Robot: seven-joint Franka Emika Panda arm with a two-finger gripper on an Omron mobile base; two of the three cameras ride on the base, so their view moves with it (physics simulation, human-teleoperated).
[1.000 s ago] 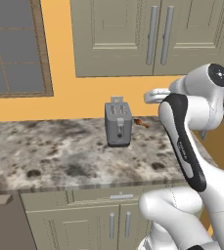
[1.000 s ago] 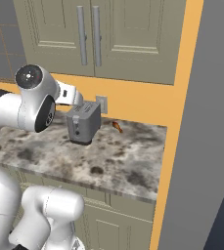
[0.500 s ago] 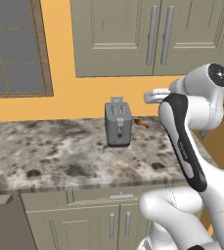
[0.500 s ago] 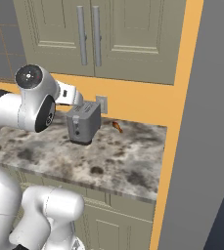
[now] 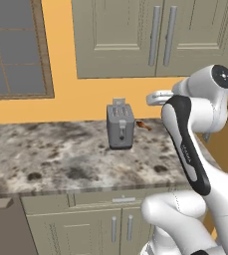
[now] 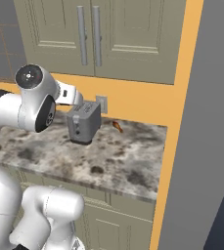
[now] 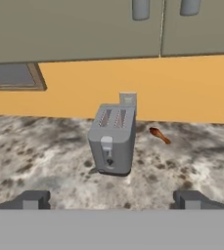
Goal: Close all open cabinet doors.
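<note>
The gripper (image 7: 111, 199) hangs over the counter (image 7: 45, 161), jaws spread wide and empty. Beyond it stands a toaster (image 7: 112, 138), with a small orange-brown object (image 7: 160, 135) beside it. Above, on the wall, the cabinet doors (image 5: 158, 37) sit flush. These look rigid and hinged, likely swinging lightly; pushing the panel near the bar handles (image 5: 162, 35) should suffice.

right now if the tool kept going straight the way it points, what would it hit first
Probably the grey toaster on the granite counter: it sits near the middle of the hand view, ahead of the open tool. Depth is unclear, so this is a judgement.
</note>
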